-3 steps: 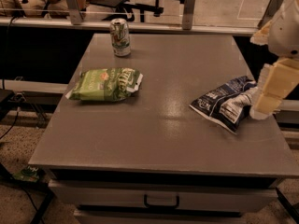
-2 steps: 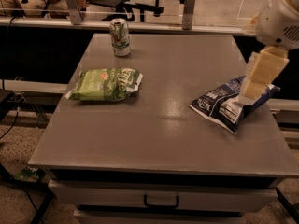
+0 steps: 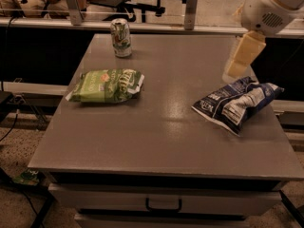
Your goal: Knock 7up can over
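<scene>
Your gripper [image 3: 233, 71] is hanging over the desk's [image 3: 156, 141] right side, just above the blue snack bag [image 3: 235, 103] — fully open | 7up can [image 3: 121, 37] is standing upright at the far left edge, well apart, untouched | green chip bag [image 3: 107, 85] is lying nearer, left — likely not blocking your reach

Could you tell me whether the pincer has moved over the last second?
Yes, the pincer shifted left in view, now just above the blue chip bag.

hand [image 3: 236, 68] at upper right, its arm [image 3: 274, 6] cut off by the top edge.
</scene>
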